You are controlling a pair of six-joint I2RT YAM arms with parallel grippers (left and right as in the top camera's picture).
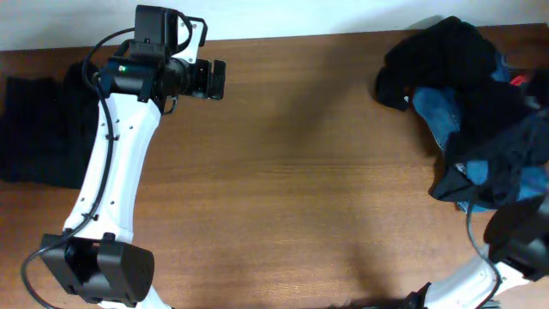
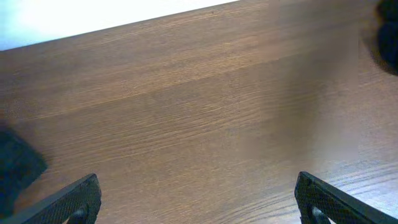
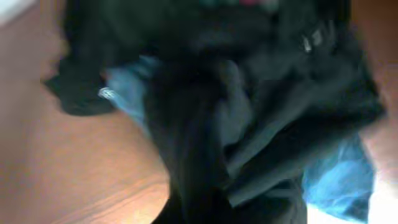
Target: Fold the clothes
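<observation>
The clothes (image 1: 480,103) lie in a loose heap at the table's right end. It is mostly black fabric over blue denim (image 1: 437,116), with a bit of red (image 1: 517,80) at the far edge. One black garment (image 1: 39,129) lies flat and folded at the left end. My right gripper (image 1: 502,215) is above the heap's right part. In the right wrist view dark cloth (image 3: 199,155) fills the frame and runs down over the jaws, hiding the fingers, with blue denim (image 3: 339,180) beside it. My left gripper (image 1: 221,79) (image 2: 196,202) hovers open over bare wood at the back left, holding nothing.
The wooden table (image 1: 292,189) runs between the folded garment and the heap. Its far edge (image 1: 283,36) meets a white surface behind. The left arm's base (image 1: 99,266) stands at the near left edge, the right arm's base at the near right.
</observation>
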